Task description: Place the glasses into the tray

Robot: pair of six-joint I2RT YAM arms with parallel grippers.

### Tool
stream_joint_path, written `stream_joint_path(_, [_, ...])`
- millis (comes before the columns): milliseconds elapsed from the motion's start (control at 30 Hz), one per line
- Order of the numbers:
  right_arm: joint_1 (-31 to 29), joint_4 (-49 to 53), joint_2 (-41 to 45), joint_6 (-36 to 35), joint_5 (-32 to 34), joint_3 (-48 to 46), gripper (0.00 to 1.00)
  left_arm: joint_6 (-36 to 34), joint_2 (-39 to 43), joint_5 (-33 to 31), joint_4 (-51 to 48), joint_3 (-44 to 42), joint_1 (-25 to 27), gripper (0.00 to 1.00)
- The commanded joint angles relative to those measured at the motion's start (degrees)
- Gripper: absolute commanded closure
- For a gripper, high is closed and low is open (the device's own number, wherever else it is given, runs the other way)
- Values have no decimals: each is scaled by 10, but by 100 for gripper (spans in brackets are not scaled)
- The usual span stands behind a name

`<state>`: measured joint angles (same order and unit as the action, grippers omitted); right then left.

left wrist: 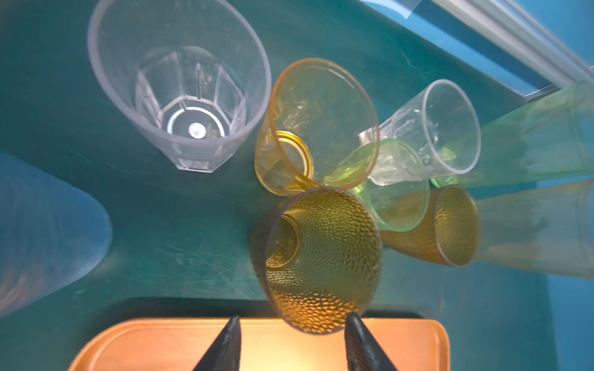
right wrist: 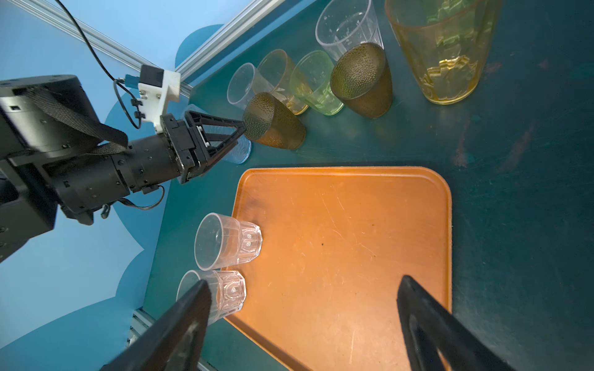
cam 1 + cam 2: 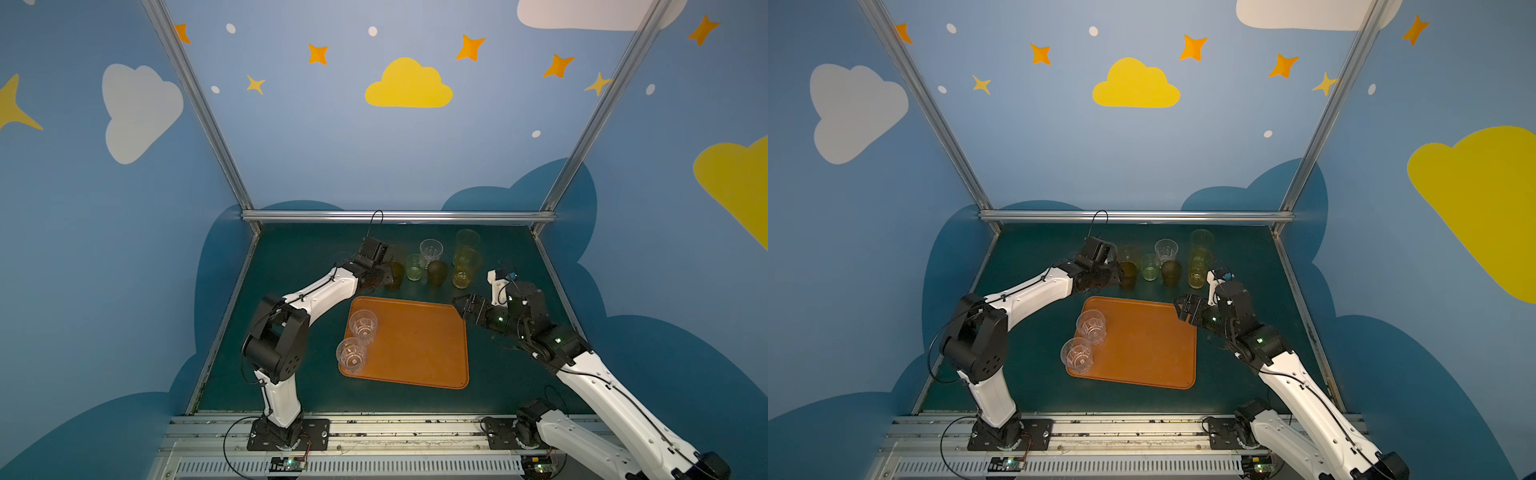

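Note:
The orange-brown tray (image 3: 415, 345) (image 3: 1142, 345) lies mid-table with two short clear faceted glasses (image 3: 363, 326) (image 3: 351, 355) on its left side. Behind it stands a row of glasses: a dark brown one (image 3: 395, 274) (image 1: 321, 257) (image 2: 273, 122), green (image 3: 414, 267), clear (image 3: 431, 251), a second brown (image 3: 437, 272) and two tall yellow (image 3: 466, 268). My left gripper (image 3: 388, 272) (image 1: 294, 318) is at the first brown glass's rim, jaws part-closed; one finger touches it and a gap shows at the other. My right gripper (image 3: 457, 303) (image 2: 303, 280) hangs open and empty over the tray's far right corner.
An amber glass (image 1: 315, 128), a short clear glass (image 1: 180, 90) and a frosted bluish glass (image 1: 48, 231) crowd round the brown one by my left gripper. The metal rail (image 3: 399, 216) and the blue walls close off the back and sides.

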<state>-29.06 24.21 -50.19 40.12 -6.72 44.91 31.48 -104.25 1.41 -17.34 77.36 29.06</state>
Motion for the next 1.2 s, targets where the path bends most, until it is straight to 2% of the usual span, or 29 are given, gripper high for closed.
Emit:
stream_joint_path(0, [2, -1, 4, 6, -5, -12, 11, -19, -8, -24, -17, 15, -3, 48])
stream_joint_path(267, [2, -13, 14, 2, -21, -24, 11, -25, -9, -40, -20, 17, -4, 49])
stream_joint_path(1000, [1, -17, 34, 24, -36, -51, 11, -46, -49, -87, -42, 61, -7, 58])
stream_joint_path(1167, [1, -20, 35, 30, -31, -57, 11, -49, -60, -83, -43, 71, -10, 67])
